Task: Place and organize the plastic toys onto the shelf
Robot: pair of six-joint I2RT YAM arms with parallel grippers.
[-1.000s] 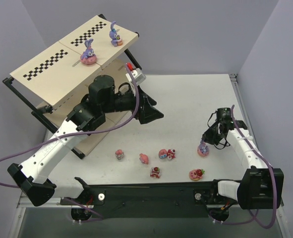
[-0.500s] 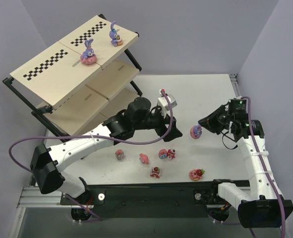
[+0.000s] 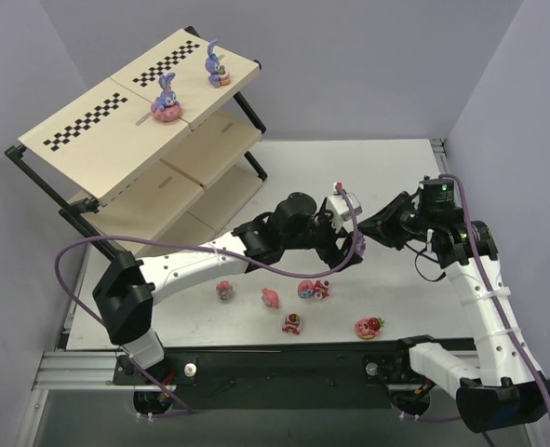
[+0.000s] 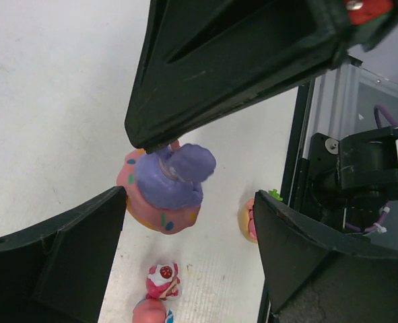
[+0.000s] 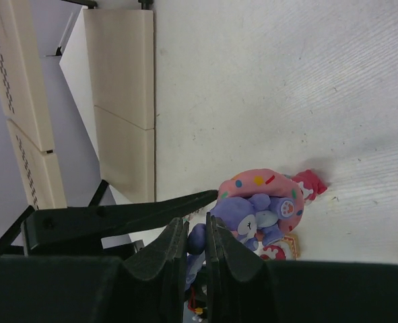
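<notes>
1. While the shelf (image 3: 116, 140) is carrying two purple bunnies (image 3: 167, 99) on its checkered top board, six loose toys (image 3: 292, 323) are lying on the table (image 3: 395, 168).
2. Mid-table, the left gripper (image 4: 190, 196) is standing open. Only its wrist view is showing its fingers flanking a third bunny (image 4: 166, 187).
3. The right gripper (image 5: 196, 222) is pinching that bunny above the table; the overhead view is hiding the grip.
4. Half a second ago the left gripper was stopping short; now it is bracketing the bunny.
</notes>
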